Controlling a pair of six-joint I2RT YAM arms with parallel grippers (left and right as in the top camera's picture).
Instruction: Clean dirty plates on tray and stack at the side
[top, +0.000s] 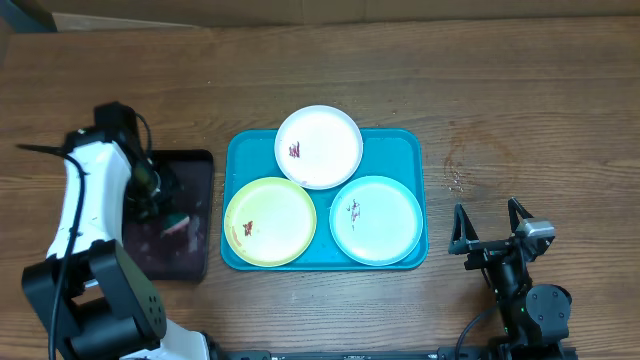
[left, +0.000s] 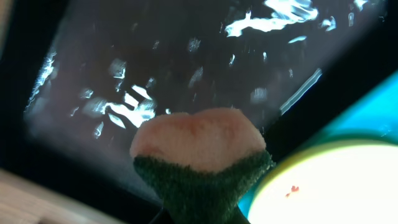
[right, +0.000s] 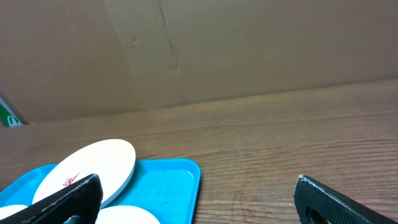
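The turquoise tray (top: 400, 150) holds three plates: a white plate (top: 318, 147) at the back, a yellow-green plate (top: 270, 221) at front left and a pale blue plate (top: 376, 219) at front right. Each has small red or dark smears. My left gripper (top: 160, 205) is over the black tray, shut on a pink-and-green sponge (left: 199, 155); its fingers are hidden behind the sponge. The yellow-green plate (left: 336, 186) lies just to its right. My right gripper (top: 490, 235) is open and empty, right of the tray. The white plate (right: 87, 168) and tray (right: 168, 183) show ahead of it.
A smaller black tray (top: 190, 170) with a wet surface (left: 174, 68) lies left of the turquoise tray. Brown cardboard stands along the table's far edge (right: 217, 50). Bare wooden tabletop (top: 520, 130) lies to the right of the tray.
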